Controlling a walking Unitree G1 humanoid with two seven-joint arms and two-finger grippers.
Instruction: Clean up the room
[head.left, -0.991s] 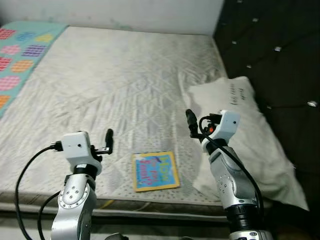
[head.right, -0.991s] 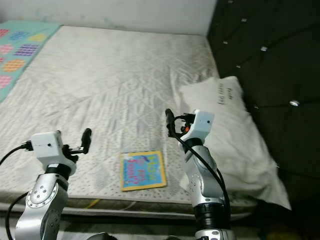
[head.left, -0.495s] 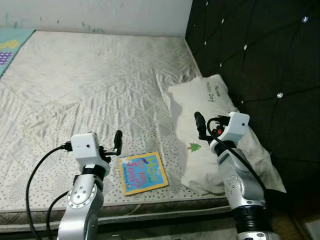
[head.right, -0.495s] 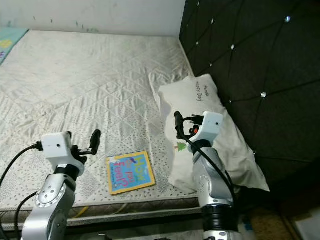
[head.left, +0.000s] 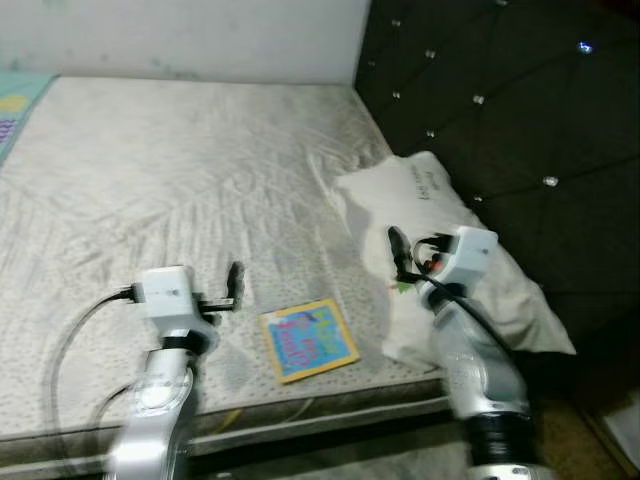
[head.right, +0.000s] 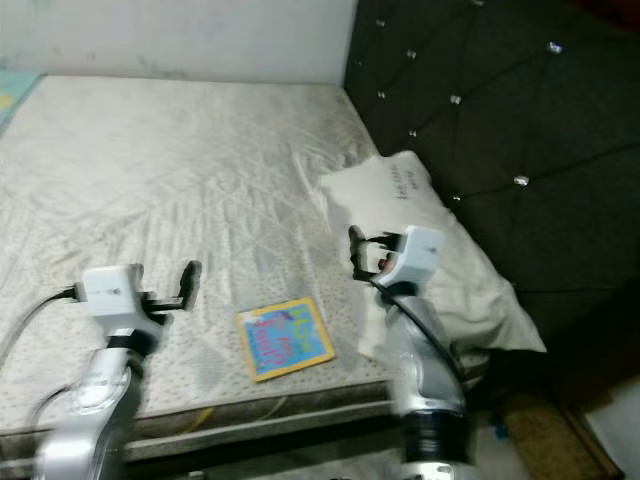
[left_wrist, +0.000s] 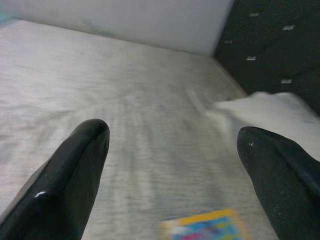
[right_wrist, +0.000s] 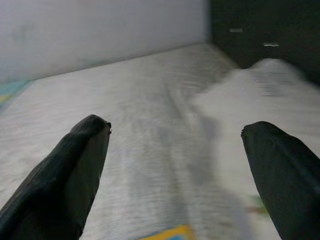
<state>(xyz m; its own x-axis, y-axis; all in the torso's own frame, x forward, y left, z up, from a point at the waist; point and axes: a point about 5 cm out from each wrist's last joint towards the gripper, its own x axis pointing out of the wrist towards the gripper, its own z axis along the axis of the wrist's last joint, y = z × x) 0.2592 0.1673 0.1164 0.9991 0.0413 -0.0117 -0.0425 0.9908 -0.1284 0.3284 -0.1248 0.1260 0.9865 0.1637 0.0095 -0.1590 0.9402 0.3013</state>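
Left gripper (head.left: 236, 284): you held it raised over the near edge of the mattress, fingers spread wide with nothing between them, as the left wrist view showed.
Right gripper (head.left: 396, 252): you held it up at about the same height, just in front of the pillow; its fingers stood wide apart and empty in the right wrist view.
Book (head.left: 308, 340): the colourful children's book lay flat on the mattress near the front edge, between your two arms, closer to the right one. Neither gripper touched it.
Pillow (head.left: 440, 240): the white pillow sat at the right end of the bed against the headboard, its near corner hanging past the mattress edge, just beside the book.
Mattress (head.left: 180, 190): the quilted cover was bare across the middle, with a wrinkle or two near the pillow.
Headboard (head.left: 500, 100): the dark tufted panel ran along the right side.
Blanket (head.left: 14, 103): a sliver of teal patterned cloth showed at the far left edge; little of it could be made out.
Blur: the head views were smeared, so fine detail was uncertain.
Progress: by my reading you were early on. The book still lay out, nothing was in hand, and the pillow looked unstraightened.
Left to do: judging from this, the book needed picking up and the pillow squaring.
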